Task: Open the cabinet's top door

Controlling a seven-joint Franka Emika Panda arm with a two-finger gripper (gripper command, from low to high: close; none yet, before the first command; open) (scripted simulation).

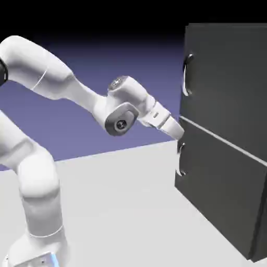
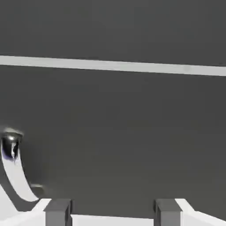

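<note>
Arm (image 1: 47, 78) rising from the lower left of the exterior view, white and bent at the elbow, reaches rightward across the pale bench (image 1: 125, 208). Its wrist tilts down toward the jaws (image 1: 177, 130), which sit right at the front face of the cabinet (image 1: 229, 130), level with the thin pale seam (image 1: 224, 140) that splits the two panels. From this side it is hard to tell whether the tips touch the panel or stop just short of it.

Further right, the cabinet stands tall and dark charcoal at the bench's right side. The top door (image 1: 229, 73) fills the upper part, flush with the body and closed; its curved silver handle (image 1: 185, 75) sits near the door's left edge, well above the jaws. Below the seam, the lower panel (image 1: 219, 193) carries a similar handle (image 1: 181, 159), just under the jaws.

In the hand view, a silver bow handle (image 2: 13, 172) curves at the far left. The jaws (image 2: 112, 212) stand wide apart with nothing between their grey fingertips (image 2: 57, 211), only dark panel ahead and the pale seam (image 2: 113, 65) running across above.
</note>
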